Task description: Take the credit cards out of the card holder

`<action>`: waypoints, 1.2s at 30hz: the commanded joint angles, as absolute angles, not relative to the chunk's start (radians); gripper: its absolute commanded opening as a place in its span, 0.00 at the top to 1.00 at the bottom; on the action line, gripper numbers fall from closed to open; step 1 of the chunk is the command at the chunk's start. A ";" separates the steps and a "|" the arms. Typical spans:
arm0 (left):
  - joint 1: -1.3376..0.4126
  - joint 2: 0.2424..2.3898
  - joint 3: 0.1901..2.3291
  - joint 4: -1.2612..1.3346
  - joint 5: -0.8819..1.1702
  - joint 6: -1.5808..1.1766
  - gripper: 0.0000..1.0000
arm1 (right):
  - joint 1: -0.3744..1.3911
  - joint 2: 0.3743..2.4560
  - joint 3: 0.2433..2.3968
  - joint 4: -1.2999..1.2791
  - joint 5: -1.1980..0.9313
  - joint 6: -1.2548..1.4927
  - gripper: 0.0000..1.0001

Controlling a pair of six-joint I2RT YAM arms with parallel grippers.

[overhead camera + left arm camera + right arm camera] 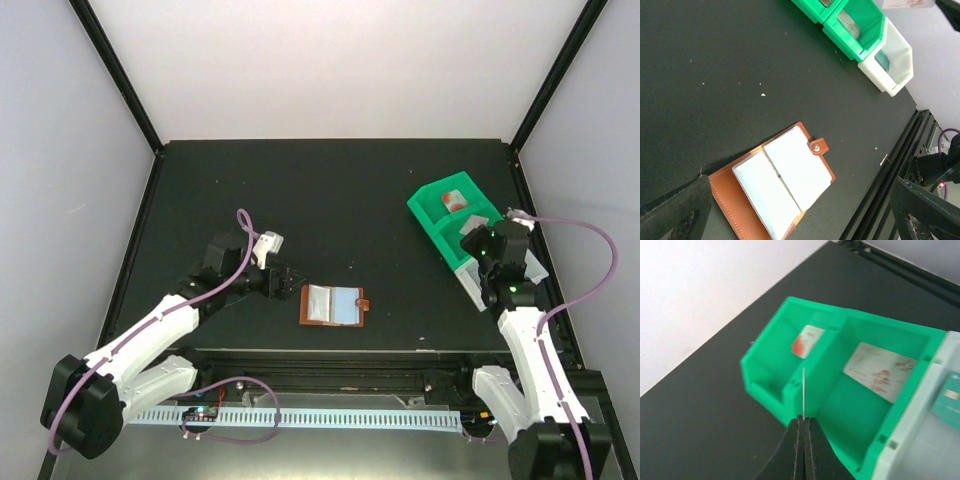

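Mostly done, I judge: credit cards (880, 371) lie in the green tray (765, 377), the right tool (801, 424) clamped on another above it. The card holder (332, 305) lies open beside the spread left tool (290, 282).

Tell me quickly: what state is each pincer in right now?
Left pincer: open, holding nothing, by the card holder.
Right pincer: closed on a credit card, seen edge-on, above the green tray.
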State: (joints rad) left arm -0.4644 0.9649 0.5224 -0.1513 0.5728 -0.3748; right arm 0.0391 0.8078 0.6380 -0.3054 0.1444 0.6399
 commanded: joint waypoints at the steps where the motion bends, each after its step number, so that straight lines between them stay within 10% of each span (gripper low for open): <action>1: -0.461 0.981 0.527 -0.098 0.610 -0.382 0.01 | -0.072 0.879 0.588 -0.170 0.085 0.714 0.99; 36: -0.475 0.946 0.525 -0.135 0.582 -0.403 0.01 | -0.196 1.516 0.761 0.135 0.103 0.766 0.99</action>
State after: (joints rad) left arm -0.4671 0.9592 0.5198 -0.1337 0.5865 -0.4011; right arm -0.1905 1.4906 0.7349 0.0902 0.0914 0.7490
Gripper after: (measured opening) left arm 0.990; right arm 0.010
